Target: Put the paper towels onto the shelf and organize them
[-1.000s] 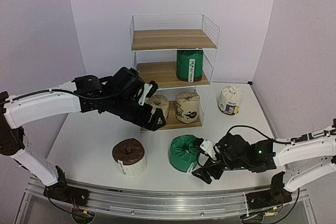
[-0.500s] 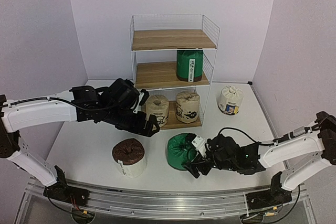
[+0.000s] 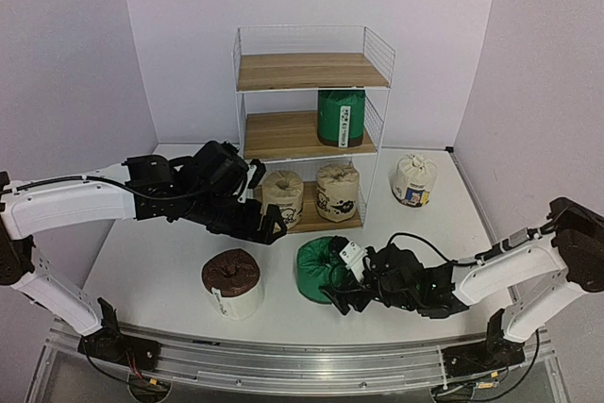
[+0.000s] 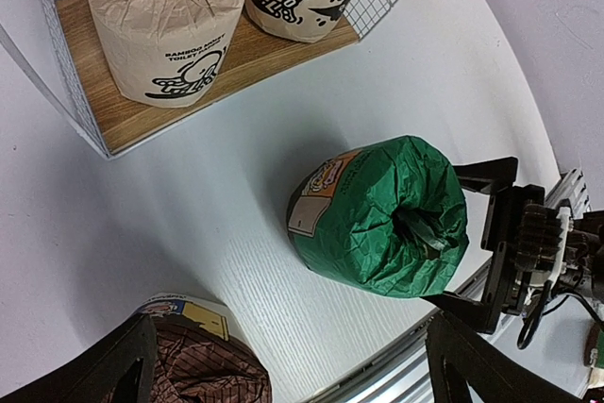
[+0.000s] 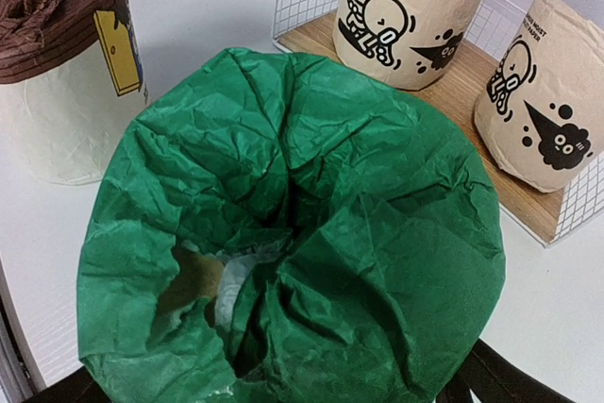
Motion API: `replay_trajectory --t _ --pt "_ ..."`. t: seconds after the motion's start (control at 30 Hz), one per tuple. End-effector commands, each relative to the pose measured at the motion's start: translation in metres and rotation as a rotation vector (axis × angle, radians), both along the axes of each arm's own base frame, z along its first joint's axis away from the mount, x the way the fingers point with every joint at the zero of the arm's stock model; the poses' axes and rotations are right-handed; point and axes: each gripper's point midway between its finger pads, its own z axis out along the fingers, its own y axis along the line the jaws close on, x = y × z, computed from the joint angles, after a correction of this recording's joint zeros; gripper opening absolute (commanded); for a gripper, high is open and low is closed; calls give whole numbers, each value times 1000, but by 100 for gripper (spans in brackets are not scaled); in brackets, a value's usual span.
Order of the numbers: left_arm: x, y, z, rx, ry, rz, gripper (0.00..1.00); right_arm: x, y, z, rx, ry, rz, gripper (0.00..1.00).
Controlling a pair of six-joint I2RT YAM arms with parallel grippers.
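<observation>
A green paper towel roll (image 3: 321, 269) stands upright on the table in front of the shelf (image 3: 311, 71). My right gripper (image 3: 343, 287) is open, and its jaws straddle the roll's near side; the roll (image 5: 293, 224) fills the right wrist view. My left gripper (image 3: 271, 225) is open and empty, hovering between the shelf's bottom tier and the brown-topped roll (image 3: 232, 282). A second green roll (image 3: 341, 117) stands on the middle tier. Two beige printed rolls (image 3: 284, 193) (image 3: 337, 190) stand on the bottom tier. The white roll with the blue-yellow label (image 3: 413, 179) stands on the table right of the shelf.
The shelf's top board (image 3: 310, 70) holds nothing, and the left part of the middle board (image 3: 278, 131) is bare. The left wrist view shows the green roll (image 4: 382, 214), the right gripper's fingers (image 4: 486, 174) around it, and the table's front rail (image 4: 406, 379).
My right gripper has moved forward and left onto the green roll, nudging it left. My left gripper has drawn back from the bottom tier and lowered slightly.
</observation>
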Motion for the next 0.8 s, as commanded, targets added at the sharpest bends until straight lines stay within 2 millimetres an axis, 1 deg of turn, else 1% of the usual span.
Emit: replay_trajectory --t 0.0,0.17,0.27,0.33,0.37,0.47,0.63,0.7,0.77 --pt "6 -1 20 -43 -30 25 100 9 6 7 35 -59 -20 90" --pt "6 1 19 -41 -26 38 100 13 8 11 44 -97 -24 80" --pt "7 5 21 -38 -30 58 100 13 7 16 61 -106 -31 74" --pt "9 11 23 -33 -37 86 100 15 5 22 85 -105 -54 66" --pt "10 15 22 -22 -40 110 100 18 3 26 103 -106 -83 63" --pt "14 34 21 1 -51 196 100 19 1 36 147 -100 -108 58" --pt "17 67 18 27 -77 343 100 15 8 52 213 -78 -84 54" --pt "19 87 15 69 -83 431 100 13 13 65 254 -74 -71 54" --pt "21 107 11 105 -78 532 100 12 17 83 302 -75 -59 53"
